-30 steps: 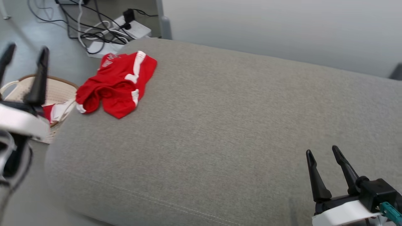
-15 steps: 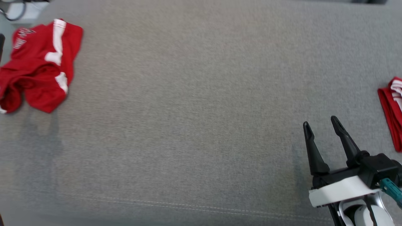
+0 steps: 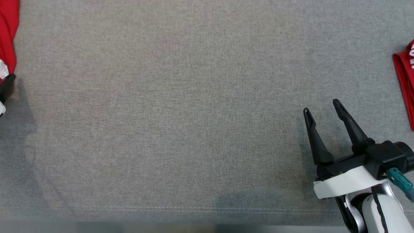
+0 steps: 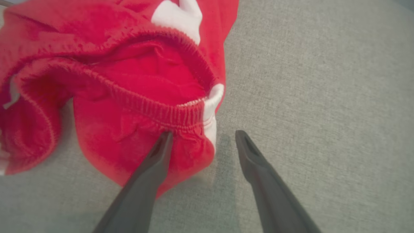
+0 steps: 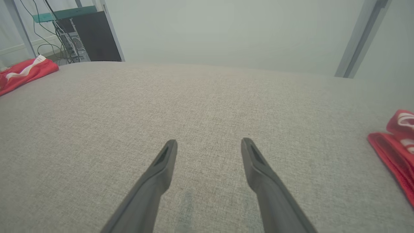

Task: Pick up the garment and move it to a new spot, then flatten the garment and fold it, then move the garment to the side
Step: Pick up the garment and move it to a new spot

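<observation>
The garment (image 4: 129,81) is a pair of red shorts with white side stripes and an elastic waistband. It lies crumpled on the grey cushion (image 3: 194,113), at the far left edge of the head view (image 3: 8,32). My left gripper (image 4: 203,136) hangs open just above its near edge. One finger (image 4: 155,161) is over the red cloth, the other over bare cushion, and nothing is held. Over bare cushion at the lower right, my right gripper (image 3: 321,108) is open and empty, far from the shorts (image 5: 26,71).
A second red and white garment (image 3: 406,81) lies folded at the cushion's right edge, right of my right gripper (image 5: 209,142). Beyond the cushion's far left corner stand a dark cabinet and cables (image 5: 74,42). A stitched seam runs along the cushion's front edge (image 3: 161,208).
The head camera has swung right and down, so the shorts slid to the picture's left edge and the folded garment came in at the right. My right gripper stays open.
</observation>
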